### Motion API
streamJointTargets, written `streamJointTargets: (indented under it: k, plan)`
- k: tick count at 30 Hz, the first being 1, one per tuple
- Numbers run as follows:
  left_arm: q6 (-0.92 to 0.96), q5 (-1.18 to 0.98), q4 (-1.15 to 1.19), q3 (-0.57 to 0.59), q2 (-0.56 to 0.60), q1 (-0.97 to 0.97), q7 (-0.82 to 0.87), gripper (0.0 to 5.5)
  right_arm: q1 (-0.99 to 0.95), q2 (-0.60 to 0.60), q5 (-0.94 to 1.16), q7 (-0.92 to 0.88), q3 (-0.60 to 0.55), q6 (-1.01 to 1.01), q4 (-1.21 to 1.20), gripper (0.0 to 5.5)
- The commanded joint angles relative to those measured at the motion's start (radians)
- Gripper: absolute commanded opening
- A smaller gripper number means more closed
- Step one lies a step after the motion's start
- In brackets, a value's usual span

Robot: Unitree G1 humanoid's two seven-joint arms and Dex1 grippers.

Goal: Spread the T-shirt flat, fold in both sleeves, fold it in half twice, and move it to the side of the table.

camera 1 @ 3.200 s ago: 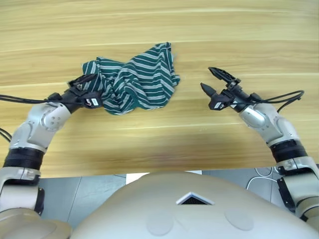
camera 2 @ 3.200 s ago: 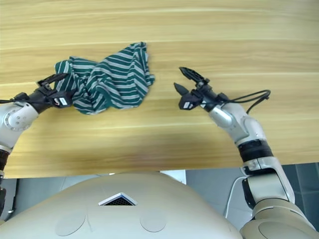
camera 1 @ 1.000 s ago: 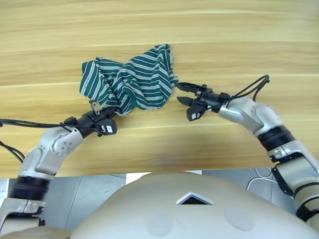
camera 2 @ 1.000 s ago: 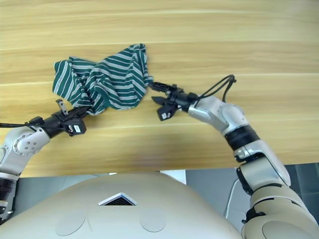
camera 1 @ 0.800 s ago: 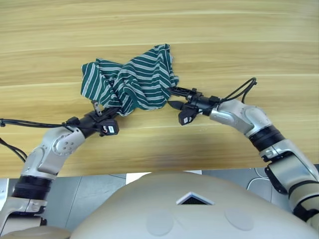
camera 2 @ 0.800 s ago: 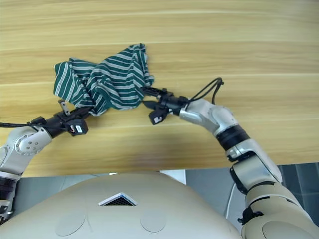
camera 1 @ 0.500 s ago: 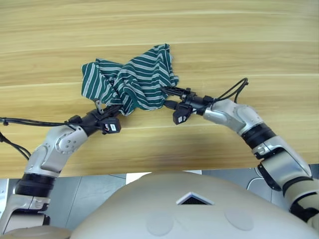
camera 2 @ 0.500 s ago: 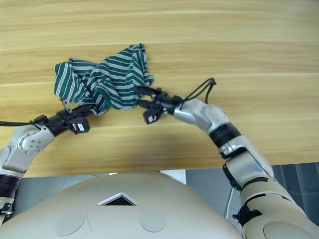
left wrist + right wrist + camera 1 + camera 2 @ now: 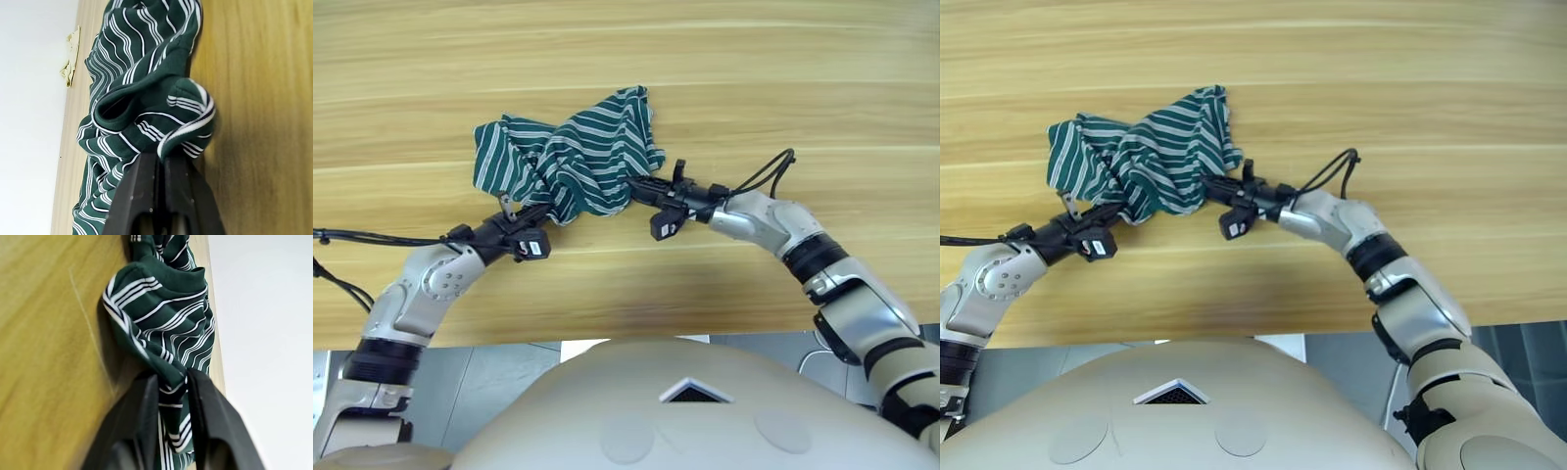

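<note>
"Green-and-white stripes are lying in a bunch: our T-shirt (image 9: 570,162) is sitting crumpled on the wooden table (image 9: 803,78), well back from its near edge. Which step are we working on?"

"We are only starting the spreading, as we are judging it, since nothing is lying flat yet. Both grippers are sitting at the side of the heap that is facing the table's near edge."

"What are we holding?"

"Our left gripper (image 9: 527,217) is pinching a striped fold, its fingers almost closed on it. Our right gripper (image 9: 641,186) is clamping another fold, its fingers parted only by the cloth between them."

"Where are we seeing that?"

"The wrist views are showing each pinch up close. The eye views are giving us the whole heap with both arms at it, but not the bite itself."

"And next?"

"We are thinking the move is calling for drawing the two folds apart along the table, low and evenly, so the cloth is opening without slipping free."
</note>
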Motion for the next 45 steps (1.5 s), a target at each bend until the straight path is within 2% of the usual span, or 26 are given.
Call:
streamJointTargets:
  k: [1,6,12,17,21,24,26,28,29,31,33,35,36,38,40,42,44,45]
  plan:
    - [0.0,-0.005,0.002,0.003,-0.001,-0.013,0.005,0.0,0.075,-0.048,-0.038,0.07,0.038,0.015,0.023,0.45]
    - [-0.016,-0.033,-0.032,0.031,-0.007,-0.016,0.026,0.0,0.089,-0.074,-0.024,0.069,0.029,0.027,0.01,0.01]
    - [-0.067,-0.167,-0.047,0.082,-0.054,-0.047,0.069,0.0,0.129,-0.106,0.079,0.071,-0.039,0.017,-0.018,0.01]
    - [-0.197,-0.435,-0.038,0.079,-0.078,-0.027,0.002,0.0,0.27,-0.207,0.574,0.18,-0.24,-0.056,-0.258,0.01]
    - [-0.346,-0.655,-0.093,0.04,-0.043,0.03,-0.114,0.0,0.48,-0.4,0.985,0.25,-0.413,-0.169,-0.587,0.01]
    - [-0.418,-0.804,-0.137,0.034,-0.022,0.068,-0.178,0.0,0.573,-0.485,1.188,0.324,-0.478,-0.238,-0.718,0.01]
    - [-0.432,-0.896,-0.109,0.048,-0.03,0.042,-0.217,0.0,0.559,-0.485,1.279,0.385,-0.505,-0.239,-0.729,0.01]
    - [-0.422,-0.998,-0.052,0.072,-0.052,-0.04,-0.259,0.0,0.463,-0.431,1.337,0.421,-0.526,-0.19,-0.701,0.01]
    - [-0.398,-1.037,-0.009,0.086,-0.073,-0.118,-0.271,0.0,0.374,-0.382,1.29,0.411,-0.534,-0.142,-0.648,0.01]
    - [-0.319,-1.047,0.164,0.109,-0.134,-0.354,-0.27,0.0,0.137,-0.256,1.17,0.367,-0.529,-0.02,-0.481,0.01]
    - [-0.236,-0.986,0.444,0.124,-0.215,-0.651,-0.225,0.0,-0.158,-0.122,0.992,0.26,-0.521,0.059,-0.18,0.01]
    - [-0.17,-0.877,0.74,0.115,-0.283,-0.944,-0.121,0.0,-0.474,-0.02,0.812,0.058,-0.488,0.171,0.189,0.01]
    - [-0.116,-0.814,0.894,0.1,-0.312,-1.105,-0.015,0.0,-0.631,0.01,0.693,-0.113,-0.431,0.263,0.364,0.01]
    - [0.038,-0.706,1.152,0.066,-0.366,-1.405,0.269,0.0,-0.875,0.063,0.595,-0.378,-0.393,0.431,0.613,0.01]
    - [0.145,-0.615,1.283,0.032,-0.406,-1.615,0.497,0.0,-1.021,0.073,0.547,-0.572,-0.394,0.523,0.715,0.01]
    - [0.154,-0.554,1.327,0.028,-0.415,-1.76,0.671,0.0,-1.115,0.054,0.503,-0.785,-0.406,0.53,0.735,0.01]
    - [0.104,-0.543,1.337,0.059,-0.399,-1.812,0.751,0.0,-1.145,0.046,0.479,-0.934,-0.422,0.486,0.732,0.01]
    - [0.093,-0.535,1.344,0.067,-0.388,-1.779,0.762,0.0,-1.122,0.052,0.47,-0.923,-0.418,0.459,0.737,0.01]
